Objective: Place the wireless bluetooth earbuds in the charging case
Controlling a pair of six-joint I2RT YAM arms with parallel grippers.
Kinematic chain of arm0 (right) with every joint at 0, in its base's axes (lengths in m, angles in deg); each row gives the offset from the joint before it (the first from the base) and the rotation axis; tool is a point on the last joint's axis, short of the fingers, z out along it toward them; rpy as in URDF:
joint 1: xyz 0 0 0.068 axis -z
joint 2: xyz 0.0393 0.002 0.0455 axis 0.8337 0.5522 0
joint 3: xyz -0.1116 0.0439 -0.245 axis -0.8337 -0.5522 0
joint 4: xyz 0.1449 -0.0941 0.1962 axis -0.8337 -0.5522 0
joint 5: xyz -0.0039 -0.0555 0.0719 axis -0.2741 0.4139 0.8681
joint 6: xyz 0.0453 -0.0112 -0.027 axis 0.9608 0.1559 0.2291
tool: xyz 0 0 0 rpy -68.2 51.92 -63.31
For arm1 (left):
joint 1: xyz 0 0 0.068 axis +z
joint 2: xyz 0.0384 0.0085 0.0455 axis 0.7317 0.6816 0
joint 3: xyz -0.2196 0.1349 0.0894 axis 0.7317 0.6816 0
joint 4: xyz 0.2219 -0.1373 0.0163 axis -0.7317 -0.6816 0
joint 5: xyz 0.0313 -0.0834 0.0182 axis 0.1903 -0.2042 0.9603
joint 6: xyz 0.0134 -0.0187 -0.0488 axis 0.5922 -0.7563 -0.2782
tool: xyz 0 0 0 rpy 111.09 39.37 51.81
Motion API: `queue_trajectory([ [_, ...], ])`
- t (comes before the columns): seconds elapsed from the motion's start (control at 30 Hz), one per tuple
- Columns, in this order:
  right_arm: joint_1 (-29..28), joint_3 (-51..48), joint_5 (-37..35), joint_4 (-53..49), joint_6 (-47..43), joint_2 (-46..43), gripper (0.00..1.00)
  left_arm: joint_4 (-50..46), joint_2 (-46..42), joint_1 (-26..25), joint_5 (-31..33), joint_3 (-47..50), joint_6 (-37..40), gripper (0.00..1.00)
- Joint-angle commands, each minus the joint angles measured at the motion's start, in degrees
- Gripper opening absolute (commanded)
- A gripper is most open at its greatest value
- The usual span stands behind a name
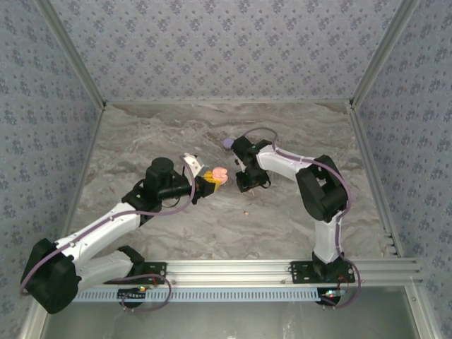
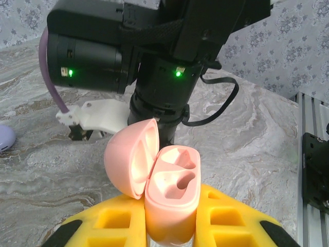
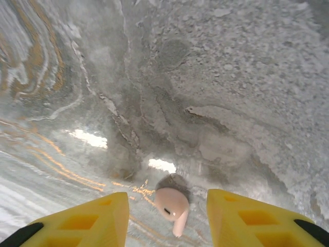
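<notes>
My left gripper is shut on a salmon-pink charging case, held upright with its lid swung open to the left. Both earbud wells look empty. From above, the case sits at the tip of my left gripper, near the table's middle. My right gripper points down at the marble with its jaws open. A salmon-pink earbud is between the yellow fingers, touching neither, its shadow close behind it. In the top view my right gripper is just right of the case.
A lilac round case rests on the marble table behind the right gripper, and it shows again as the lilac case at the left edge. The right arm looms close behind the pink case. A tiny speck lies nearer the front.
</notes>
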Motion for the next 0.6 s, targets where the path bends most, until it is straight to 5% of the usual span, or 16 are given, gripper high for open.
queue_trajectory([
  [0.0,0.28,-0.71,1.30,0.27,7.67,-3.15,0.46,0.70,-0.94,-0.24,-0.06,-0.13,-0.18,0.14],
  [0.3,-0.59,1.02,-4.46,-4.23,13.30,-1.63,0.41,1.00,-0.54,-0.29,-0.02,-0.35,-0.18,0.14],
  [0.57,-0.83,0.93,-2.58,-3.02,13.48,0.36,0.37,1.22,-0.09,-0.25,-0.21,-0.66,-0.21,0.14],
])
